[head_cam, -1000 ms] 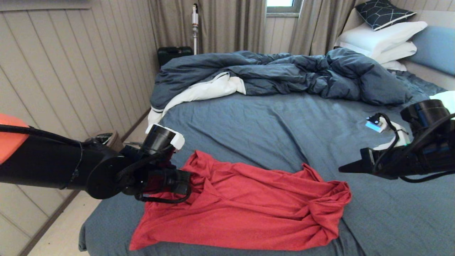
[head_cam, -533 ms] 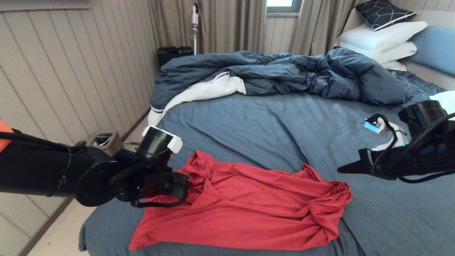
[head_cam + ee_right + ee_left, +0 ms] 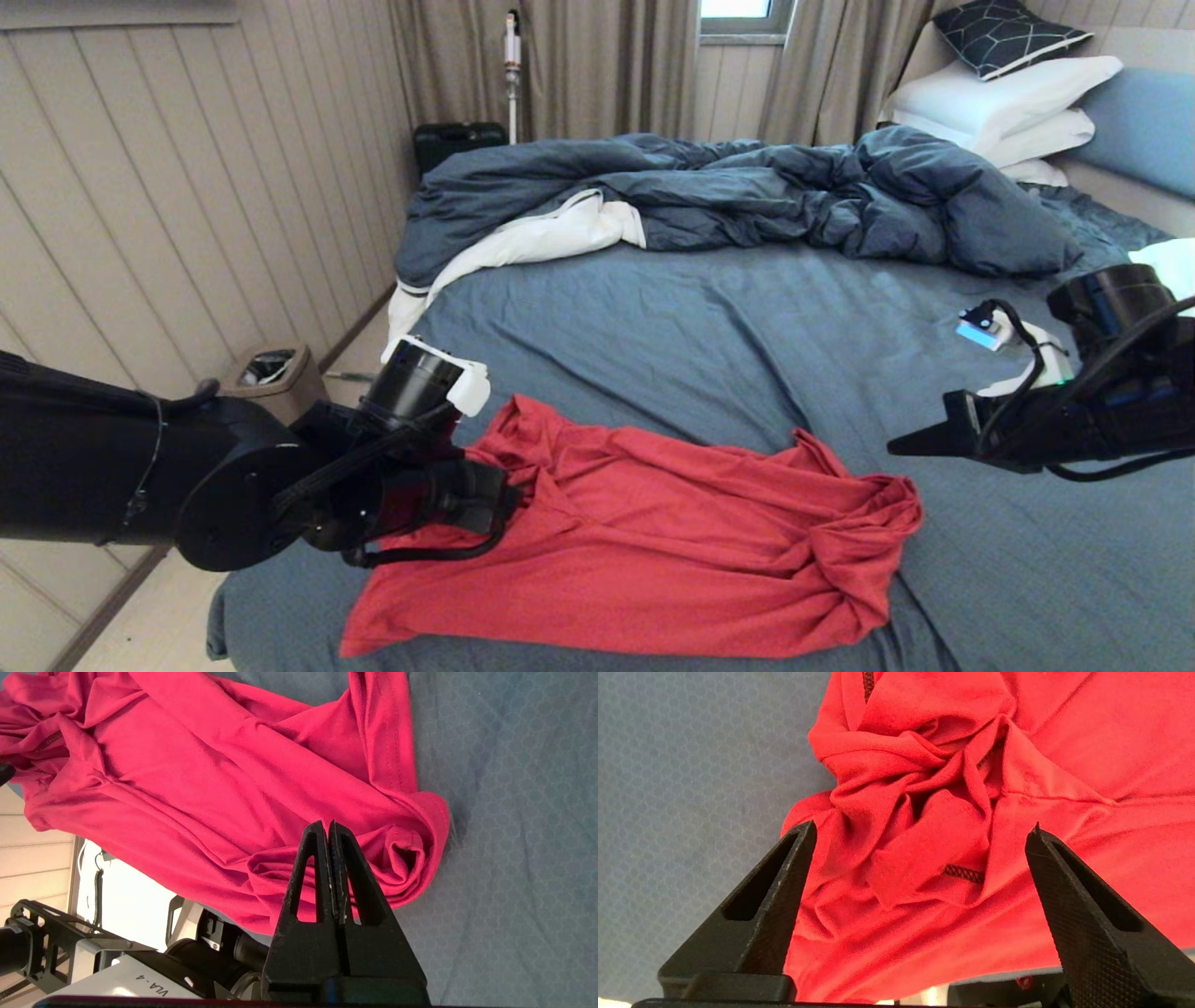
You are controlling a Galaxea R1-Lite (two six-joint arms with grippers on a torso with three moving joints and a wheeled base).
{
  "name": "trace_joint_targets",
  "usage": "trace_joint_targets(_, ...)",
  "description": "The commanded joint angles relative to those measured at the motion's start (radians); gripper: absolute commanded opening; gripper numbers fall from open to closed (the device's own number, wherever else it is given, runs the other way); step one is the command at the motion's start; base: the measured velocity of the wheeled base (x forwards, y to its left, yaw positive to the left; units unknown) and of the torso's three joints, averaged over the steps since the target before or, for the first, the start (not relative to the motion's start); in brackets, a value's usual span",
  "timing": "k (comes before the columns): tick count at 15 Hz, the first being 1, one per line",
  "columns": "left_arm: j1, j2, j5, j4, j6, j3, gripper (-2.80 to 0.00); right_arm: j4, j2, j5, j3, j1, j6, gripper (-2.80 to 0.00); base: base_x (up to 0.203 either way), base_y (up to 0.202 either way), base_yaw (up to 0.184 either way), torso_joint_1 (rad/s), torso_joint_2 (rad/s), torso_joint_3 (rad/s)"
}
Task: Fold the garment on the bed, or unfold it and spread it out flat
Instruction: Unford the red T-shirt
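Observation:
The red garment [image 3: 653,551] lies rumpled on the slate-blue bed [image 3: 709,327], near its front edge, with bunched folds at both ends. No print shows on it. My left gripper [image 3: 506,493] is at the garment's left end and is open. In the left wrist view its fingers [image 3: 784,882] straddle a knot of folds [image 3: 924,849] with a stitched hem, without closing on it. My right gripper [image 3: 898,446] is shut and empty, hovering just right of the garment's rolled right end [image 3: 411,854].
A rumpled dark blue duvet [image 3: 747,187] with white lining lies across the far half of the bed. White pillows [image 3: 1008,103] are stacked at the back right. A small bin [image 3: 271,369] stands on the floor left of the bed, by the wall.
My left arm has kept about the same height and its gripper has edged slightly right onto the garment's left end. The right arm has hardly moved.

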Motion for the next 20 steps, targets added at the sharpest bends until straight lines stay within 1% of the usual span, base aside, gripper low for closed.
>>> trace_joint_targets(1,-0.002,0.017,0.002,-0.006,-0.002,0.011,0.00,0.002,0.002,0.004,0.000,0.000,0.000,-2.80,0.000,0.000,0.000,0.000,0.00,0.000)
trace_joint_targets(2,-0.008,0.020,0.002,-0.014,0.000,0.015,0.00,0.002,0.002,0.004,0.000,0.000,0.000,-2.80,0.000,0.000,0.000,0.000,0.00,0.000)
trace_joint_targets(3,-0.016,0.024,0.002,-0.018,0.000,0.016,-1.49,0.000,0.002,0.004,0.000,0.000,0.000,-2.80,0.000,0.000,0.000,0.000,0.00,0.000)
trace_joint_targets(4,-0.018,0.024,0.002,-0.020,0.000,0.014,-2.80,0.000,0.002,0.004,-0.001,0.000,0.000,-2.80,0.000,0.000,0.000,0.000,0.00,0.000)
trace_joint_targets(8,-0.019,0.034,0.003,-0.038,0.001,0.016,-2.80,0.000,0.002,0.002,-0.001,-0.002,0.000,-2.80,0.000,0.000,0.000,0.000,0.00,0.000)
trace_joint_targets(12,-0.025,0.003,0.015,-0.040,0.003,0.013,-2.80,0.000,0.005,0.002,-0.005,0.000,0.000,-2.80,0.000,0.000,0.000,0.000,0.00,0.000)
trace_joint_targets(14,-0.025,-0.005,0.018,-0.040,0.001,0.025,-2.80,0.001,0.003,0.004,-0.006,-0.002,0.000,-2.80,0.000,0.000,0.000,0.000,0.00,0.000)
trace_joint_targets(16,-0.025,-0.047,0.024,-0.038,0.001,0.043,-2.80,0.002,0.003,0.004,-0.005,0.000,0.001,-2.80,0.000,0.000,0.000,0.000,0.00,0.000)
trace_joint_targets(17,-0.031,-0.078,0.038,-0.038,0.001,0.064,-2.80,0.002,0.002,0.004,-0.005,0.000,0.001,-2.80,0.000,0.000,0.000,0.000,0.00,0.000)
trace_joint_targets(19,-0.093,-0.149,0.093,-0.038,0.001,0.138,-2.80,0.002,0.002,0.004,-0.005,0.000,0.000,-2.80,0.000,0.000,0.000,0.000,0.00,0.000)
trace_joint_targets(20,-0.100,-0.155,0.107,-0.039,0.001,0.146,-2.80,0.002,0.001,0.004,-0.003,0.001,0.000,-2.80,0.000,0.000,0.000,0.000,0.00,0.000)
